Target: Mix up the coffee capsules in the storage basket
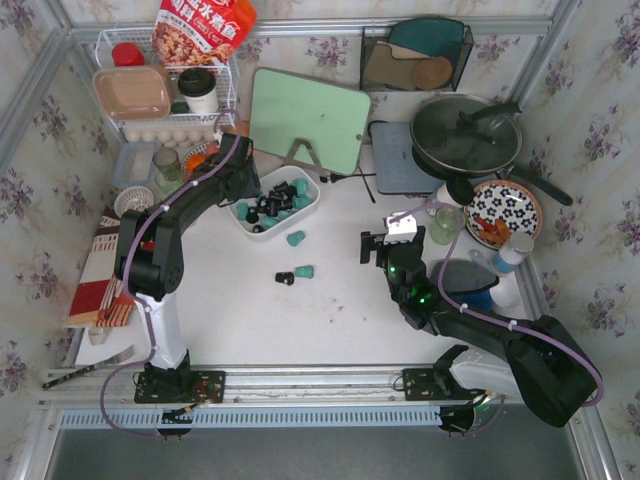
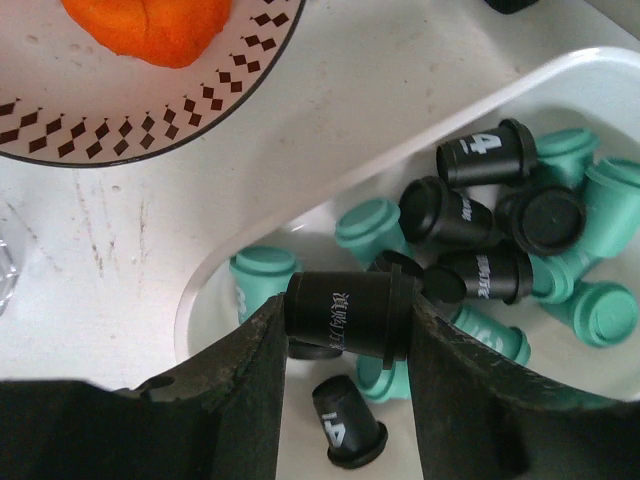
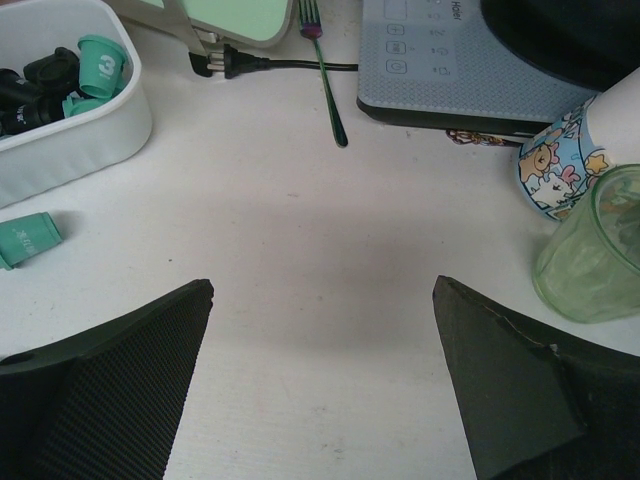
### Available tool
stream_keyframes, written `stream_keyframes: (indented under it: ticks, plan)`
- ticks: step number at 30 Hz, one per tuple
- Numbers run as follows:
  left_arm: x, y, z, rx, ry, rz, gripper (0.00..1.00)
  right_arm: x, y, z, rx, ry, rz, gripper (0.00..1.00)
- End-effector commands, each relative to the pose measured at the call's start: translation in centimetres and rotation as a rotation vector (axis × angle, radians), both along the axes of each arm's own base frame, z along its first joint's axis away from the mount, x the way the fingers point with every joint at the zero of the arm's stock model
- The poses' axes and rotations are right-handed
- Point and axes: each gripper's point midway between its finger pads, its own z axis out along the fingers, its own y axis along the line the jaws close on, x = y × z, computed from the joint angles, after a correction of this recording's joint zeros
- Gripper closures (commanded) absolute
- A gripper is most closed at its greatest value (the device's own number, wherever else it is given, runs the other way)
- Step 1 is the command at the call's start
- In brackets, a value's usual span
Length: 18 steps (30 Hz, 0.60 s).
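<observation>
The white storage basket (image 1: 312, 207) sits left of centre and holds several teal and black coffee capsules (image 1: 275, 200). My left gripper (image 1: 248, 195) hovers over the basket's left end. In the left wrist view the gripper (image 2: 348, 322) is opening around a black capsule (image 2: 348, 312) lying sideways above the basket (image 2: 400, 150), with black (image 2: 485, 155) and teal (image 2: 370, 225) capsules below. Two teal capsules (image 1: 296, 238) (image 1: 303, 271) and a black one (image 1: 285, 278) lie loose on the table. My right gripper (image 1: 378, 248) (image 3: 322, 290) is open and empty over bare table, right of the basket (image 3: 70, 150) and a loose teal capsule (image 3: 25, 238).
A patterned plate with an orange (image 2: 150, 60) lies just left of the basket. A green cutting board (image 1: 308, 118), an induction cooker (image 1: 405, 160) with a pan (image 1: 465, 135), a fork (image 3: 325, 70) and a green cup (image 3: 595, 250) stand behind and right. A white wire rack (image 1: 165, 90) is at the back left.
</observation>
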Motion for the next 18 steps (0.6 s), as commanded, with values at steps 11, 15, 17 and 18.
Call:
stream_keyframes:
  ticks: [11, 15, 17, 18]
  plan:
    - [0.8, -1.8, -1.0, -0.162, 0.011, 0.046, 0.33, 0.4, 0.3, 0.1, 0.011, 0.003, -0.006, 0.0]
    - [-0.4, -2.5, 2.0, -0.166, -0.065, 0.006, 0.32, 0.3, 0.3, 0.2, 0.013, 0.0, -0.005, 0.0]
    - [-1.7, -2.7, 3.4, -0.133, -0.093, -0.016, 0.31, 0.3, 0.3, 0.3, 0.016, -0.001, -0.003, 0.0]
    - [-2.4, -2.9, 4.0, -0.119, -0.106, -0.031, 0.31, 0.3, 0.3, 0.3, 0.016, 0.0, -0.003, 0.0]
